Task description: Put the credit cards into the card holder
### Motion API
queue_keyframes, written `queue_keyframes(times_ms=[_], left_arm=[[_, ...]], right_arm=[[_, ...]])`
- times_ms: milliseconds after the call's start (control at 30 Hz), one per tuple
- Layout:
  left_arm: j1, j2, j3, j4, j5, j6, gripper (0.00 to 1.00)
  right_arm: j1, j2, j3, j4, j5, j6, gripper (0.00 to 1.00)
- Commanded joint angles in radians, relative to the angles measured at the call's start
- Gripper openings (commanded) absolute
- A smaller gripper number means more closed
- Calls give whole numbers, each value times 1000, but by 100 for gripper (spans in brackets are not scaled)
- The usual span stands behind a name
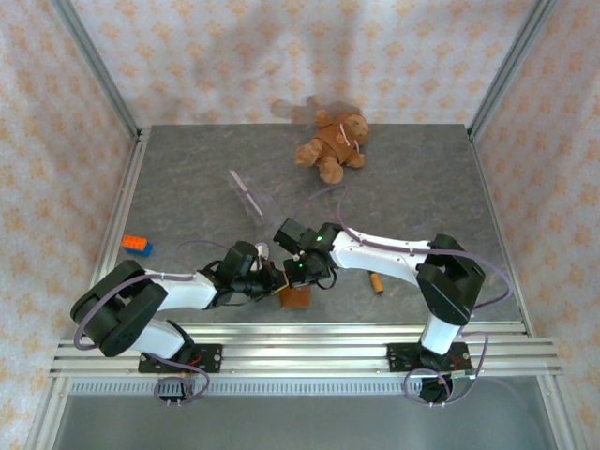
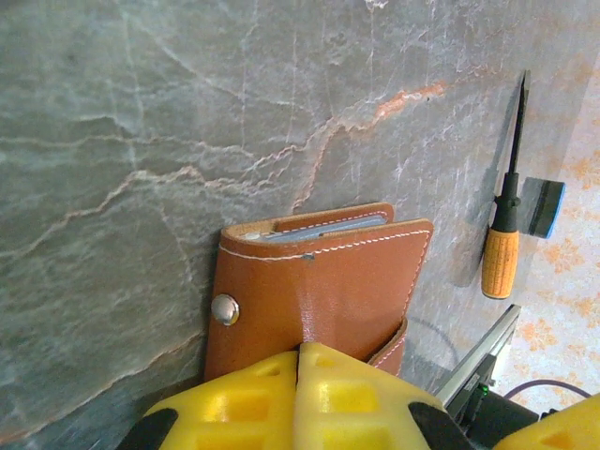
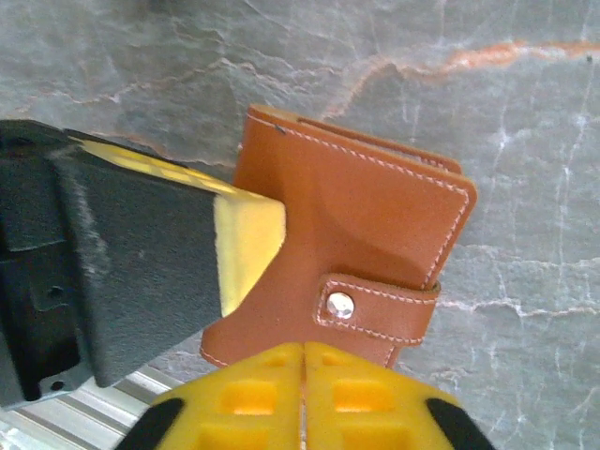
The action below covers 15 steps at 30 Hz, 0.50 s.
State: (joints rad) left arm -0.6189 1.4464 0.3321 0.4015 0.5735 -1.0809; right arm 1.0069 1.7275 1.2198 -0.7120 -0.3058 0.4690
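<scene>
While the job looks close to done, we start at the left: the left pincer [image 2: 298, 354] has its yellow fingers pressed together with no gap, the tips resting on the near edge of the card holder [image 2: 319, 291]. In the right wrist view, one of its pads [image 3: 246, 246] leans against the leather face. We cannot tell whether any leather is actually nipped between the fingers.

The card holder sits folded on the desk [image 2: 141, 112], near the front edge and between the two arms. Pale edges of the credit cards [image 2: 323, 226] show inside the fold, so we judge the loading itself finished.

Moving right, the right pincer [image 3: 305, 352] is likewise closed finger to finger, its tips hovering above the holder, not touching it. That tab lies wrapped round the edge, and it looks fastened, though we cannot be sure.

What is left, as we read it, is confirming the snap and letting go. Further right, a screwdriver [image 2: 502, 258] lies apart, untouched.
</scene>
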Motion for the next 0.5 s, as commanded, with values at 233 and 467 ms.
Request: queue_keyframes(times_ms=[233, 467], left_arm=[[22, 100, -54, -178, -140, 4, 5], [22, 83, -56, -183, -147, 7, 5]], right_arm=[[-12, 79, -31, -26, 40, -22, 0], [-25, 109, -16, -11, 51, -29, 0]])
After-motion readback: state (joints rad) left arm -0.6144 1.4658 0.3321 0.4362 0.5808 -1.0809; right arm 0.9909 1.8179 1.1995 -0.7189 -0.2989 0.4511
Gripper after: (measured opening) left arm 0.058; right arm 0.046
